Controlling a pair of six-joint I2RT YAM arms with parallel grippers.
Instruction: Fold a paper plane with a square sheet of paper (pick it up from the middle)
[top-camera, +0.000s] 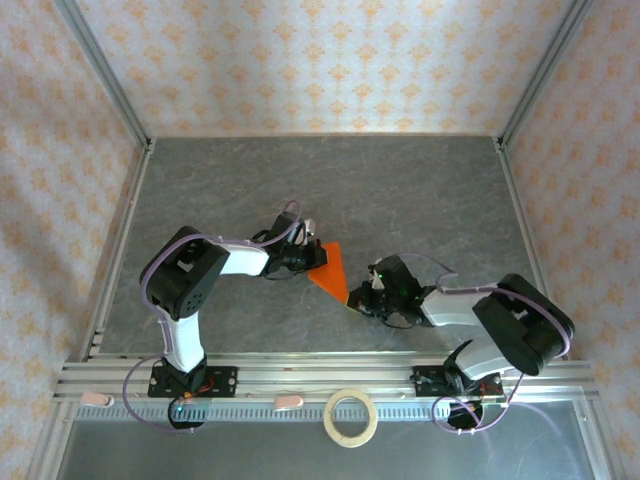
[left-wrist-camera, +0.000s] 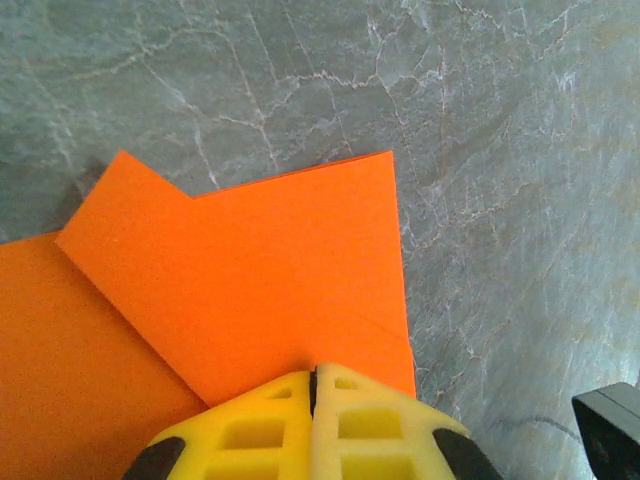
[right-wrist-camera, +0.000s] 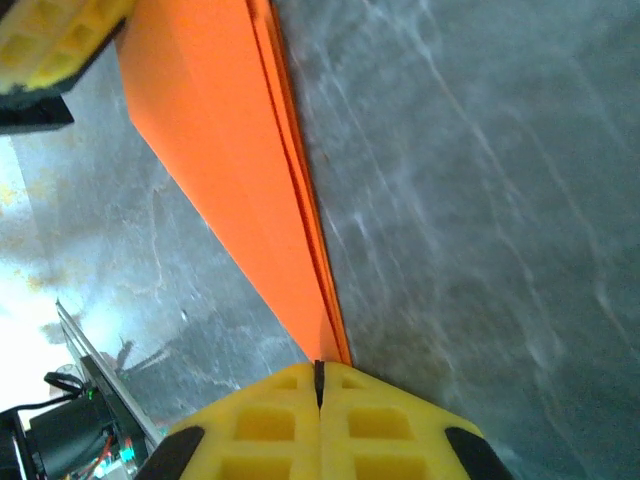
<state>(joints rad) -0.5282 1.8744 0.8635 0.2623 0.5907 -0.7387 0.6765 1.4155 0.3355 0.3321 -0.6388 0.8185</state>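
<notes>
- Top view, item 1: the paper plane (top-camera: 332, 268), bright orange, a narrow triangle on the grey table (top-camera: 330, 180) at mid-frame, with its broad end to the upper left and its point to the lower right.
- Top view, item 2: my left pincer (top-camera: 312, 256) is at the broad end and my right pincer (top-camera: 358, 300) at the pointed end.
- Top view, item 3: a pale tape ring (top-camera: 329, 418) at bottom centre, by the rail and well apart from the paper.
- Left wrist view: my left pincer (left-wrist-camera: 313, 385) is at bottom centre, its yellow fingers pressed together and clamped on the near edge of the paper plane (left-wrist-camera: 270, 270). One folded flap overlaps a lower layer at the left. Marbled table (left-wrist-camera: 500, 150) lies above and to the right.
- Right wrist view: my right pincer (right-wrist-camera: 320, 375) is at bottom centre, its fingers pressed together and nipping the narrow end of the paper plane (right-wrist-camera: 220, 150). The stacked edges run toward the upper left, where the left pincer's yellow fingers (right-wrist-camera: 50, 40) meet the paper. The table (right-wrist-camera: 480, 200) is at the right.
</notes>
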